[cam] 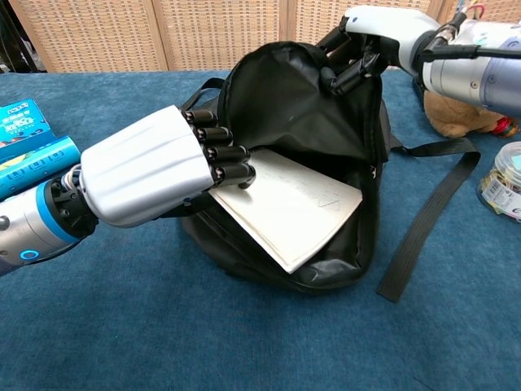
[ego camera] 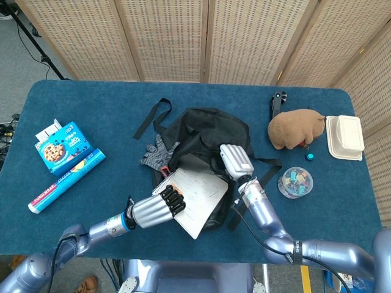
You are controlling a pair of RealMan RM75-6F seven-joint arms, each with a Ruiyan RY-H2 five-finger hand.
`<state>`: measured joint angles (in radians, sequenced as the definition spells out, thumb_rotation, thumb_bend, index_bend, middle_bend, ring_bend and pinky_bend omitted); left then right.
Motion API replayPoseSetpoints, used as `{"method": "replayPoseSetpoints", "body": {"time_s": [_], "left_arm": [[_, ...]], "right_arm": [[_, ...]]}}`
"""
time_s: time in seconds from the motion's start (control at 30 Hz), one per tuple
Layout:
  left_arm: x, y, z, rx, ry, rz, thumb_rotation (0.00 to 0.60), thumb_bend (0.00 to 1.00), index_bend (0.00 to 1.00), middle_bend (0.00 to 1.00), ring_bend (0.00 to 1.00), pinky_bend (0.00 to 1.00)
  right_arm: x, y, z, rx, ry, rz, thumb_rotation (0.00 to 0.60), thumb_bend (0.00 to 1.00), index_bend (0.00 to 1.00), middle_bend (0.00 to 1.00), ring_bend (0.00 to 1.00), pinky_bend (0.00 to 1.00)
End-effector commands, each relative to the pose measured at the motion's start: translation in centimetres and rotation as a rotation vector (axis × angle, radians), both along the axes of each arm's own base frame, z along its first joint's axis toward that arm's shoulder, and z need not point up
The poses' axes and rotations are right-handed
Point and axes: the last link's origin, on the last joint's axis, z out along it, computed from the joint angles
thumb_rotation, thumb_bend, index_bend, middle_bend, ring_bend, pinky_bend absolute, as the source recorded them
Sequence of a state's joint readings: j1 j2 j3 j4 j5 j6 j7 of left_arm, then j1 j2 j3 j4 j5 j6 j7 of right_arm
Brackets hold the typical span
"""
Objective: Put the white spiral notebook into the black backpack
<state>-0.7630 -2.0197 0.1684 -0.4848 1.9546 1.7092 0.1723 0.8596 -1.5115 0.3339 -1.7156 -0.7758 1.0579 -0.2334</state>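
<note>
The white spiral notebook (ego camera: 197, 196) (cam: 293, 208) lies tilted in the mouth of the black backpack (ego camera: 204, 137) (cam: 297, 106), its far end under the flap and its near corner sticking out. My left hand (ego camera: 153, 209) (cam: 151, 175) grips the notebook's left, spiral edge. My right hand (ego camera: 236, 161) (cam: 370, 41) holds the backpack's upper flap raised, keeping the opening wide.
A grey knit glove (ego camera: 156, 155) lies by the backpack's left side, and straps (cam: 427, 216) trail out to the right. A cookie box (ego camera: 61, 146) and blue tube (ego camera: 66, 180) sit at the left. A brown plush (ego camera: 296, 128), a clip jar (ego camera: 295, 182) and a white container (ego camera: 344, 137) stand at the right.
</note>
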Motion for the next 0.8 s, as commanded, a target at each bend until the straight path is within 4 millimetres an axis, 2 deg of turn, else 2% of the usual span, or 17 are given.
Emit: {"method": "replayPoseSetpoints", "body": {"time_s": [0.03,0.37,0.8], "left_arm": [[0.2,0.0,0.1,-0.003,-0.024,-0.007,0.6,0.52,0.82,0.63,0.52,0.52],[0.3,0.4,-0.2,0.004,-0.019,0.005,0.6,0.52,0.82,0.63,0.52,0.52],[1.2,1.7,-1.7,0.024,0.028,0.059,0.6,0.52,0.82,0.63,0.51,0.52]], "right_arm": [[0.1,-0.2,0.2,-0.031,-0.009,0.006,0.6,0.64,0.62,0.62,0.34,0.24],[0.7,-0.1,0.4,-0.06,-0.031,0.02,0.6,0.64,0.62,0.62,0.34,0.24],[1.1,0.9,1.0,0.003,-0.055,0.022,0.6,0.64,0.63,0.62,0.34,0.24]]}}
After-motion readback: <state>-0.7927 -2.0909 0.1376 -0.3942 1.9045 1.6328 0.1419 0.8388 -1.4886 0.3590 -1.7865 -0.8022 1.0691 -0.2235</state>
